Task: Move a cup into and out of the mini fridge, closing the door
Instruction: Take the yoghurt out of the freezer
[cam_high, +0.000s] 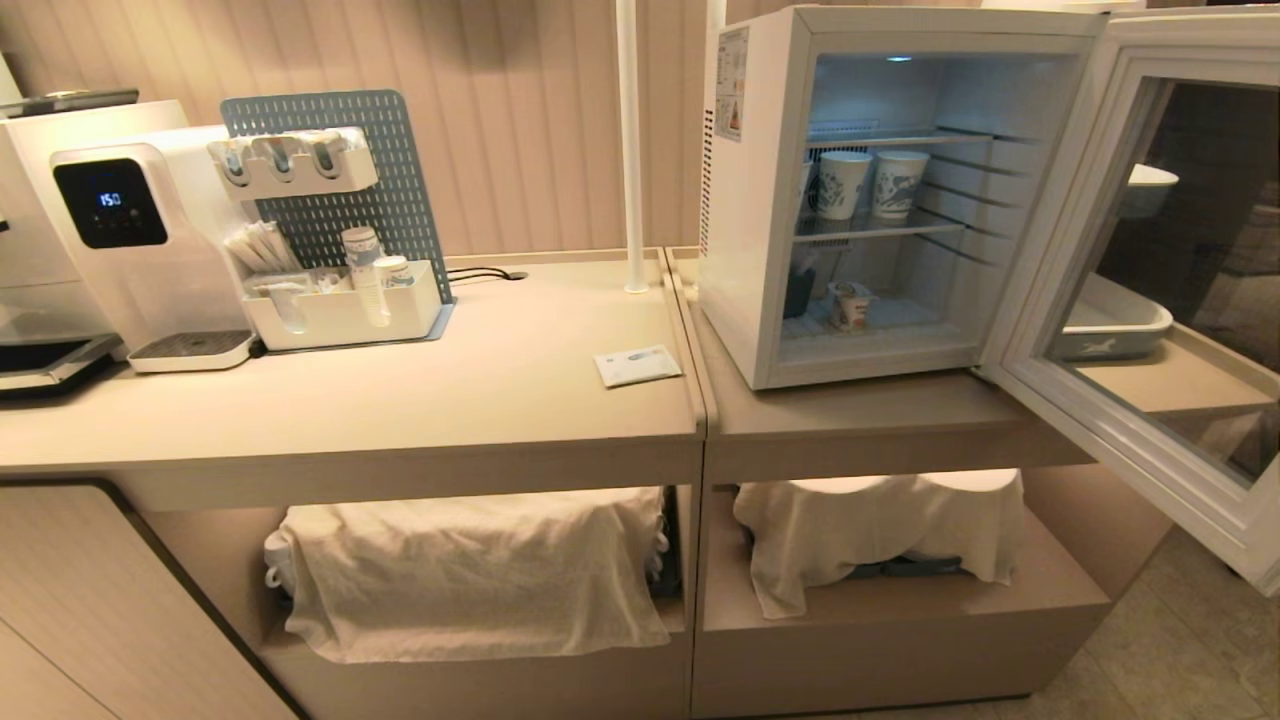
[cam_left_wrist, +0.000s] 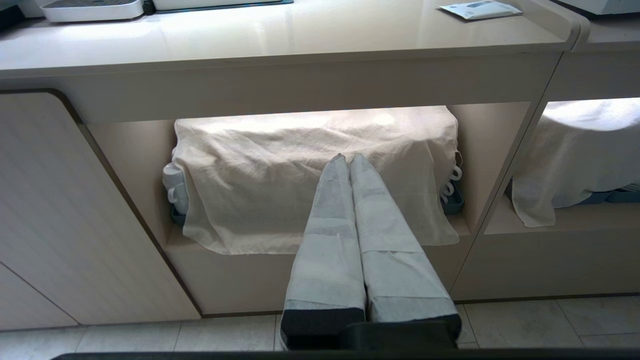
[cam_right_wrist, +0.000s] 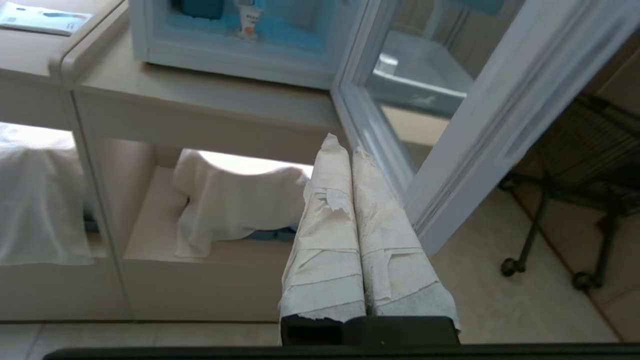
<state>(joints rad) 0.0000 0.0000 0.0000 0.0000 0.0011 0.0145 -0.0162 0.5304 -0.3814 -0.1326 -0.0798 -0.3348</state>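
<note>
The right tool (cam_right_wrist: 347, 142) is held low, pressed together and empty, aimed up at the bench (cam_right_wrist: 210, 95) beside the open door (cam_right_wrist: 480, 125).

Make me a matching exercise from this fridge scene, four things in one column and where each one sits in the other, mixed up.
Things:
1. cup
2. paper cups
3. door
4. packet

Places or states:
A. swung wide open
B. flat on the countertop, left of the mini fridge
C. on the fridge floor
D. on the middle wire shelf

Pairs: 1-C, 2-D, 3-A, 4-B
</note>
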